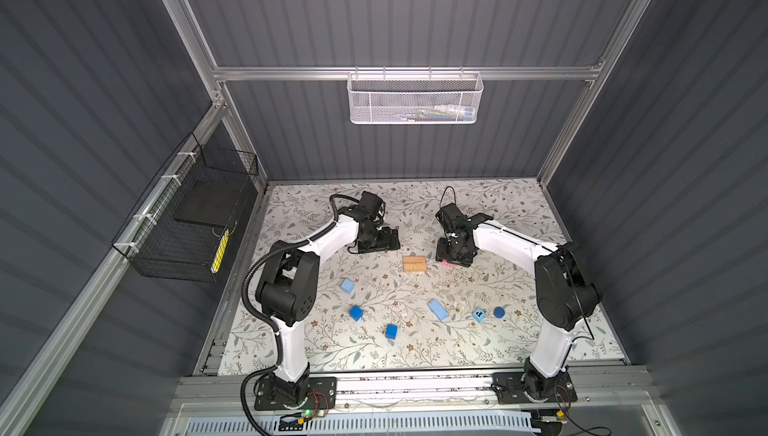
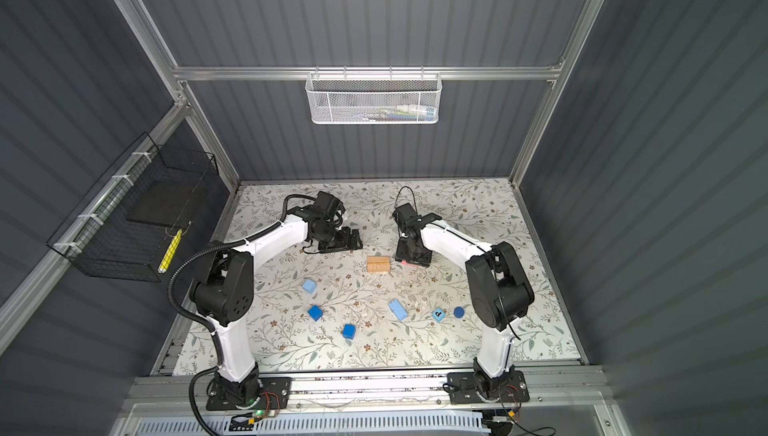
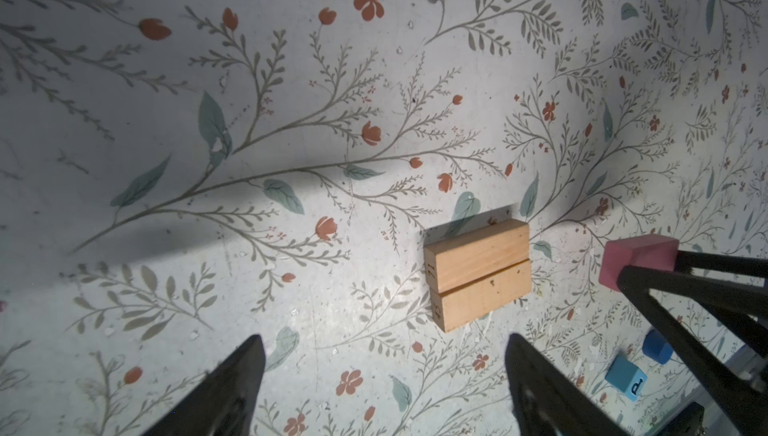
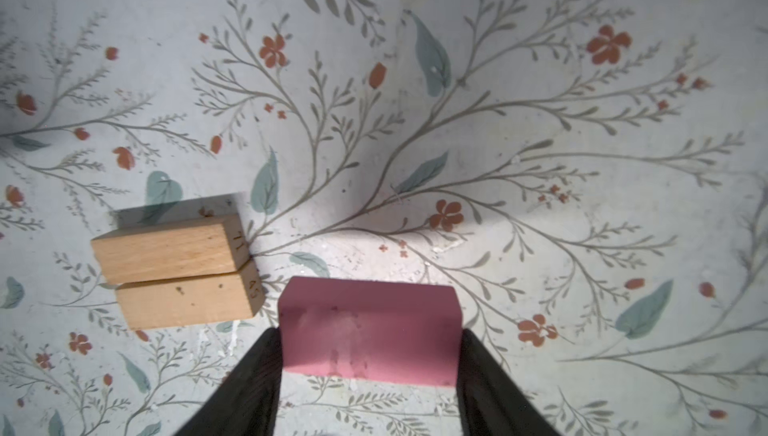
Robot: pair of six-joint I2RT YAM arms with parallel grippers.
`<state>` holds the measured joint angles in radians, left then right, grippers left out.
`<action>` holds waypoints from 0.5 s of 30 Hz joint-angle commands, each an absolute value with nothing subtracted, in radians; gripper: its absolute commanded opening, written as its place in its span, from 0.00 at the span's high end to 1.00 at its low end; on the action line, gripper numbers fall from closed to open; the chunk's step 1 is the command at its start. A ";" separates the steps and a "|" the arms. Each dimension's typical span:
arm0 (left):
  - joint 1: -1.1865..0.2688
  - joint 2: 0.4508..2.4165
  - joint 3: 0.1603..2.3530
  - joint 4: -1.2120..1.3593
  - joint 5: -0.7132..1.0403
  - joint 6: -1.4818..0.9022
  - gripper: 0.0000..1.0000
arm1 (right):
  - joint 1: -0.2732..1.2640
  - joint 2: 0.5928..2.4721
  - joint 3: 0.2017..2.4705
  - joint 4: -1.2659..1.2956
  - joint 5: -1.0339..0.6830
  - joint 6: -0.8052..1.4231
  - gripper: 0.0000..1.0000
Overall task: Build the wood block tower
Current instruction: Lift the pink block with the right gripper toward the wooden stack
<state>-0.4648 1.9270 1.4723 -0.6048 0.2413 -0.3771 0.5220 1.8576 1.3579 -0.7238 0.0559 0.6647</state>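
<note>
Right gripper [image 4: 370, 335] clamps a pink rectangular wooden bar [image 4: 370, 313] just beside two tan wooden bars [image 4: 174, 272]; left gripper [image 3: 384, 342], near them, stands wide open, empty.

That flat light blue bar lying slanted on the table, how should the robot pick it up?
From straight above, closing the jaws across the middle of the light blue bar, on its two long sides. It lies flat and slanted on the table, so the wrist would likely need turning to match; the narrow width suits the jaws.
</note>
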 commanded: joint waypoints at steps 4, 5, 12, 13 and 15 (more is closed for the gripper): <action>-0.399 1.853 1.428 -0.595 0.284 -0.382 0.09 | 0.575 1.938 1.462 -0.774 0.029 0.636 0.44; -0.388 1.845 1.422 -0.595 0.285 -0.382 0.09 | 0.584 1.950 1.480 -0.776 0.025 0.632 0.44; -0.338 1.794 1.352 -0.594 0.277 -0.376 0.09 | 0.626 2.026 1.584 -0.787 0.003 0.619 0.45; -0.333 1.790 1.349 -0.594 0.276 -0.376 0.09 | 0.630 2.036 1.597 -0.786 -0.001 0.618 0.45; -0.330 1.785 1.341 -0.594 0.275 -0.377 0.09 | 0.637 2.054 1.621 -0.787 -0.010 0.613 0.45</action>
<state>-0.3321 1.8267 1.3552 -0.5819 0.2630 -0.3771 0.6300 2.0315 1.5826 -0.7574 0.0036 0.6304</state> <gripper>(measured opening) 0.909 0.614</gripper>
